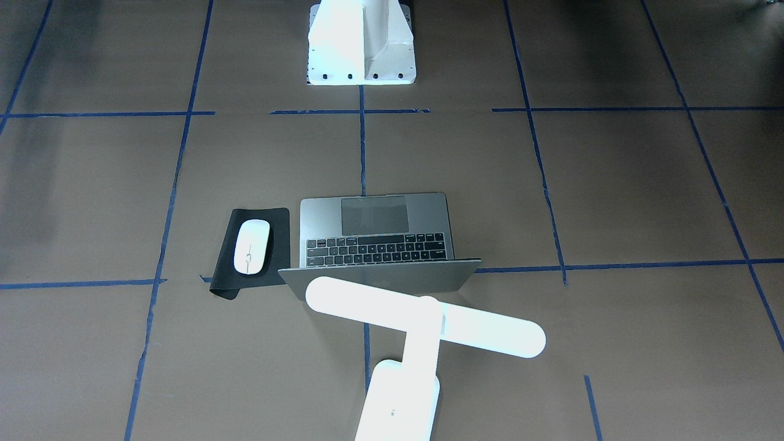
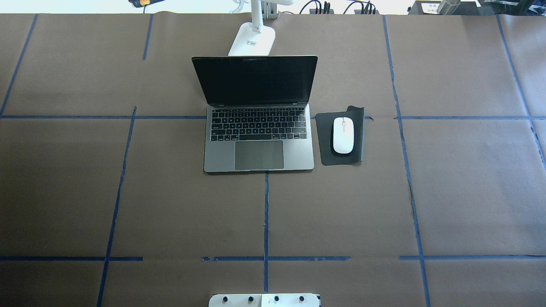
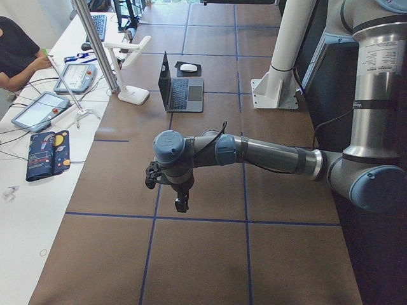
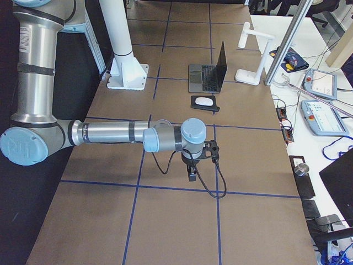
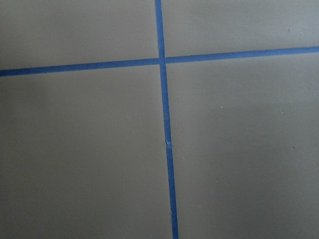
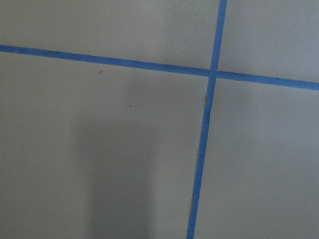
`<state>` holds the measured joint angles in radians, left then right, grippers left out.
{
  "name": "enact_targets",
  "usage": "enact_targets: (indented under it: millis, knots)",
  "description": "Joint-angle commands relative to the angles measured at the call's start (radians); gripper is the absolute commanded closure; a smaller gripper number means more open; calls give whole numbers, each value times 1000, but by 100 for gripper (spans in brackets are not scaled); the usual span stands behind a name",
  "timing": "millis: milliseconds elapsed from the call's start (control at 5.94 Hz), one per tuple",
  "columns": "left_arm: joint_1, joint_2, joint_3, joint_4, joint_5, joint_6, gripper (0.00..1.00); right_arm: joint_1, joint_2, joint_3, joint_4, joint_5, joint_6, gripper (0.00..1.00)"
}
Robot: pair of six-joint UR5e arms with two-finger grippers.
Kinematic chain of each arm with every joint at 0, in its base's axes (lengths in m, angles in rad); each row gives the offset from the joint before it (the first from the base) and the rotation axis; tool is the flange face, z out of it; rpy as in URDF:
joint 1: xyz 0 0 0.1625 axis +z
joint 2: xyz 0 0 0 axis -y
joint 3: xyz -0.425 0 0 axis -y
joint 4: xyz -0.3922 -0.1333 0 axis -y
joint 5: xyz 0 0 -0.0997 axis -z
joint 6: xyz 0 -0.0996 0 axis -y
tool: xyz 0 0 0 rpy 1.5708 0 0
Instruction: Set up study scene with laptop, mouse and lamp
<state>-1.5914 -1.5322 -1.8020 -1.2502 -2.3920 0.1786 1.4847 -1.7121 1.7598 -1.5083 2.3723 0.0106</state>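
Brown paper-covered table (image 2: 128,192), gridded with blue tape lines (image 2: 265,213)

Slim space-grey metal laptop (image 2: 258,140) sits near table centre, lid up, keyboard and trackpad toward the robot

Small white oval mouse (image 2: 343,134) lies on a flat black rectangular mat (image 2: 324,140) just beside the laptop, on the robot's right; one far corner of the mat is curled

Bright white T-shaped desk lamp (image 1: 422,321) stands behind the lid on the side away from the robot, its bar clear of the screen

Left gripper (image 3: 181,202) and right gripper (image 4: 191,175) hang over bare paper toward opposite ends of the table, well apart from all three items. Side views only, so I cannot tell how the jaws stand. Nothing seen hanging from either. Wrist cameras give only paper and tape crossings

Judgement: all three items look placed, so the arranging step reads as done. Next move probably calls for no grasp, at most a check of the lamp bar's angle behind the screen
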Motion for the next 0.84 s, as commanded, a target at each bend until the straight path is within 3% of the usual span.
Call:
enact_targets:
  millis: [0,674]
  knots:
    - [-1,9,-1,15,8,11,0,-9,-18,10,-19,-12,-3,0]
    - [-1,68,1,-41,8,76,0,-7,3,35,-21,-11,-4,0]
